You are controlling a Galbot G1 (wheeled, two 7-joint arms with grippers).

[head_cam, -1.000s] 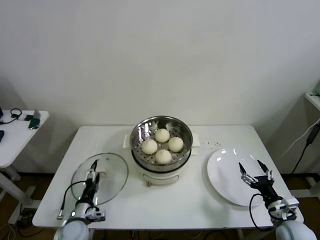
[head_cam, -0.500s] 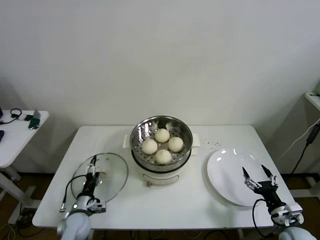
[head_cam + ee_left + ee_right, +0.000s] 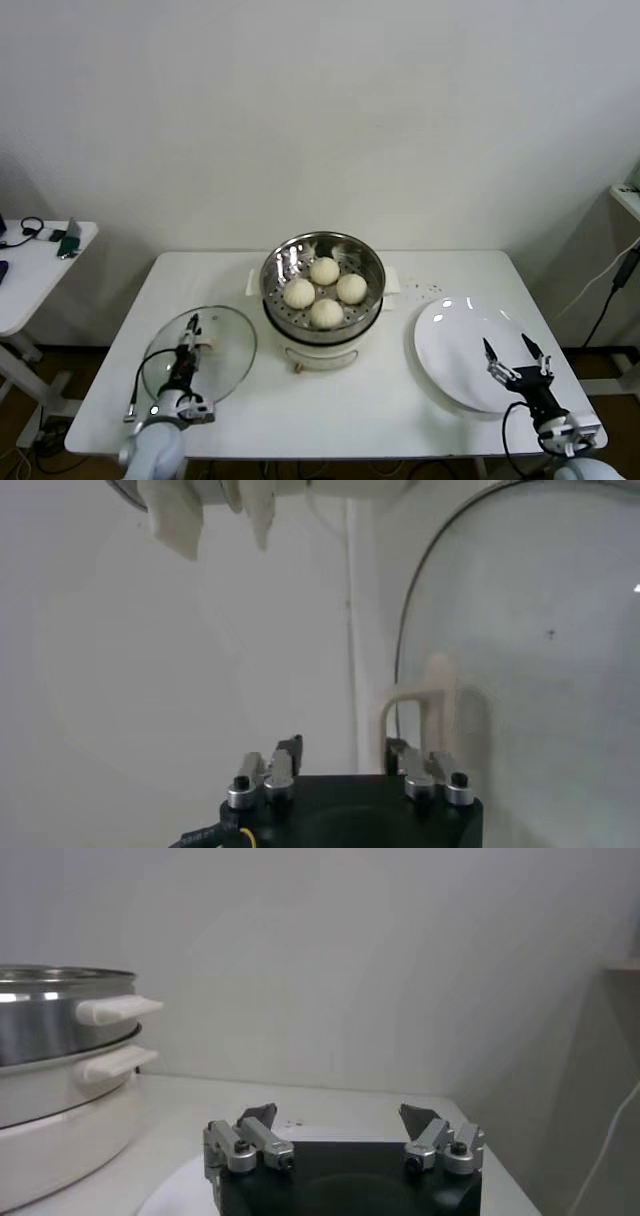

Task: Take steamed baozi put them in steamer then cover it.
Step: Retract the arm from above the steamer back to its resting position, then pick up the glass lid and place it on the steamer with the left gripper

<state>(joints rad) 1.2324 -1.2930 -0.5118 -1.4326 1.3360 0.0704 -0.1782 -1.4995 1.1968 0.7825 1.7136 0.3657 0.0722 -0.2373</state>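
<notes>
four steamed baozi (image 3: 324, 290) sit in the uncovered steamer (image 3: 322, 265) at mid-table. the left gripper (image 3: 188, 347) is over the glass lid (image 3: 215, 335) at the near left edge; its fingers are still apart. the right gripper (image 3: 512, 357), fingers apart, hovers over the white plate (image 3: 455, 330) near right.

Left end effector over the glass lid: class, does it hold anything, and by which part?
A two-finger gripper, holding nothing yet. The left end effector is at the glass lid's handle, but a closed grip isn't visible.
</notes>
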